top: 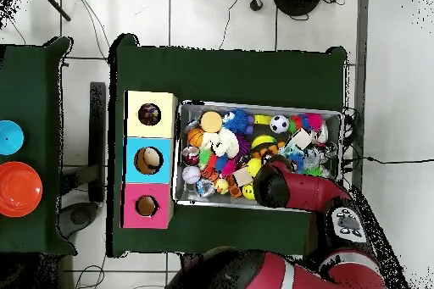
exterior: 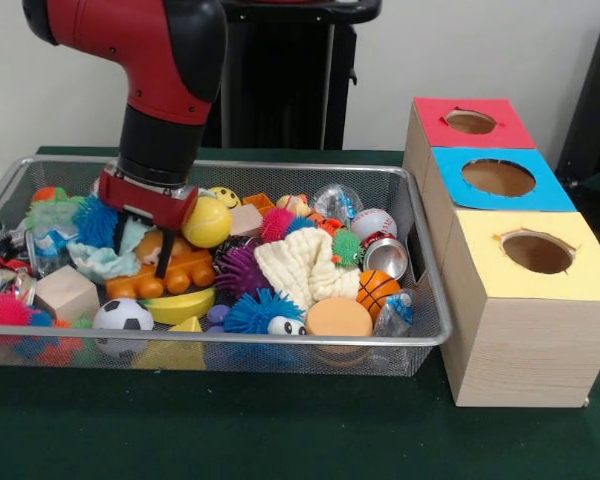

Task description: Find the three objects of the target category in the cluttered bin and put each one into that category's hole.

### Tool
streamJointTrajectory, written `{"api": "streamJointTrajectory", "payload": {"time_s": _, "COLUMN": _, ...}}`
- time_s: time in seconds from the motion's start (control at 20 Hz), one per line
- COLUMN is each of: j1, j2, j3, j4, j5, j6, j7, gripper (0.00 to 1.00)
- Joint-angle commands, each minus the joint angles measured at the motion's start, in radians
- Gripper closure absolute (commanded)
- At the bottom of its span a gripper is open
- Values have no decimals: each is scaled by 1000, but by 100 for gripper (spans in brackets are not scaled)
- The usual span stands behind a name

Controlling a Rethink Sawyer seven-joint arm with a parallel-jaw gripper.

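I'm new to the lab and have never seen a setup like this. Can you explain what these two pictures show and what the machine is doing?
The red and black machine is a robot arm. One picture is taken from across the table, the other from straight above. On the green table sits a wire bin full of small toys: a soccer ball, a yellow ball, an orange toy, a spiky blue ball, a small basketball and more. Beside the bin stand three wooden boxes with round holes, topped red, blue and yellow. The arm's end effector is lowered into the bin over the orange toy; it is open and not gripping anything.
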State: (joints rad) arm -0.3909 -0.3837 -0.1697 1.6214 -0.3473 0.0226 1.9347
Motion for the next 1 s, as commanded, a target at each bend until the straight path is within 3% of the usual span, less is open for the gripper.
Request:
{"api": "streamJointTrajectory", "payload": {"time_s": 0.05, "j1": -48, "j2": 58, "j3": 63, "j4": 222, "j5": -22, "j6": 347, "j7": -19, "gripper": 0}}
{"api": "streamJointTrajectory", "payload": {"time_s": 1.0, "j1": -72, "j2": 47, "j3": 86, "j4": 249, "j5": -11, "j6": 405, "j7": -14, "gripper": 0}}
